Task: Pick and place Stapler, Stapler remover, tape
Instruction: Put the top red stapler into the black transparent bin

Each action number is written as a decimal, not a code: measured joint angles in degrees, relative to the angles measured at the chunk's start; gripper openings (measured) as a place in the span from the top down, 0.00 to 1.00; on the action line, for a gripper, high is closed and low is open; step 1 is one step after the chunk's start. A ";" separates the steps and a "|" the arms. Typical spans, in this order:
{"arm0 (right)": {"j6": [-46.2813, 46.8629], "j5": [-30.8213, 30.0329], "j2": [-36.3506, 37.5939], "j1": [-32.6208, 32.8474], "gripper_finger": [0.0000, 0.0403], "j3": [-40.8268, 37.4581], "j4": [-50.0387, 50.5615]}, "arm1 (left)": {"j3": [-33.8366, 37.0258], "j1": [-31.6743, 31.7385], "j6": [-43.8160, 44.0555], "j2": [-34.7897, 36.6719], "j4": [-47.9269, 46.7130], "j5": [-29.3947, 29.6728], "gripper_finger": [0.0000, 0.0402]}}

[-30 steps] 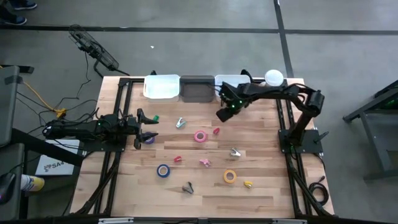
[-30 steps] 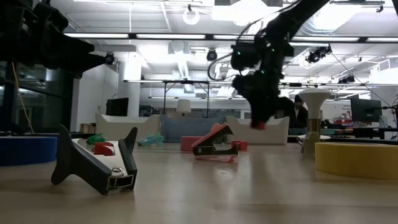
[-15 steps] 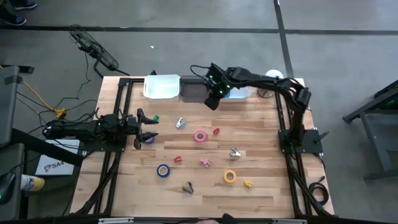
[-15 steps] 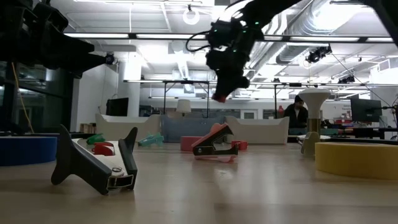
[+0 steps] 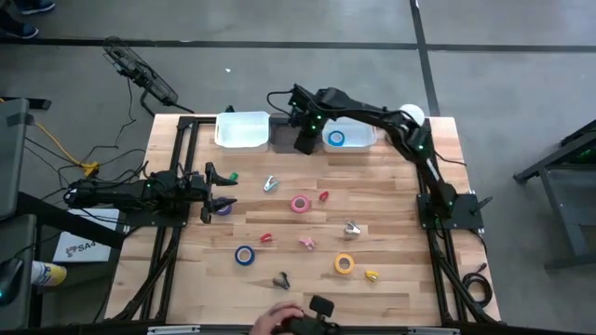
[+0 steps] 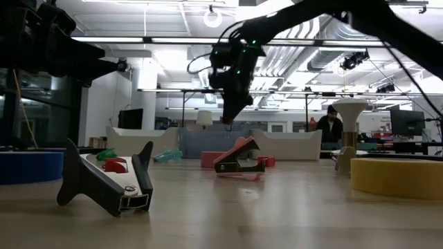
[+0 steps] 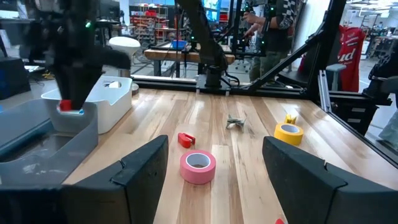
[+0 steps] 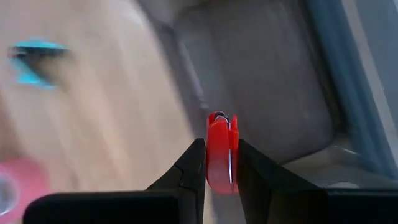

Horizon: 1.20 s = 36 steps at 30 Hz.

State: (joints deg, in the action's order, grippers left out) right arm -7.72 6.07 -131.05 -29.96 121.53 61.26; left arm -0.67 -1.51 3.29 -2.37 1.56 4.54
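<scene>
At the counter's left edge our left hand (image 5: 220, 191) waits open and empty. Our right hand (image 5: 304, 144), over the grey middle bin (image 5: 282, 137) at the far edge, pinches a small red stapler; released off-centre, we judge it could clip the rim and bounce out.

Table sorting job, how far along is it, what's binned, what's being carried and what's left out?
Done: one blue tape roll lies in the right white bin. In hand: the right gripper holds a small red piece in its fingers above the grey bin. Left: the pink tape, yellow tape, another blue tape and several small pieces. The left gripper waits open at the table's left.
</scene>
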 joint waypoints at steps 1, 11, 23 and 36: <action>1.18 -1.12 -1.42 -0.18 0.86 1.43 0.88 | 0.00 -0.01 -0.01 0.00 0.00 0.00 0.36; 14.76 -3.90 -8.34 -1.64 0.83 7.48 4.97 | 0.00 -0.01 0.00 -0.01 0.00 0.00 0.36; 14.77 -2.91 -8.43 -1.97 0.65 5.78 4.78 | 0.00 0.00 0.00 -0.01 0.00 0.00 0.36; 13.27 -2.29 -6.24 -1.94 0.56 6.34 4.51 | 0.00 -0.01 -0.02 0.00 0.00 0.00 0.36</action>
State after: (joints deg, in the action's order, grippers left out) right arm 5.55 3.78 -137.29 -31.90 127.87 65.78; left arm -0.67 -1.52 3.27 -2.37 1.56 4.54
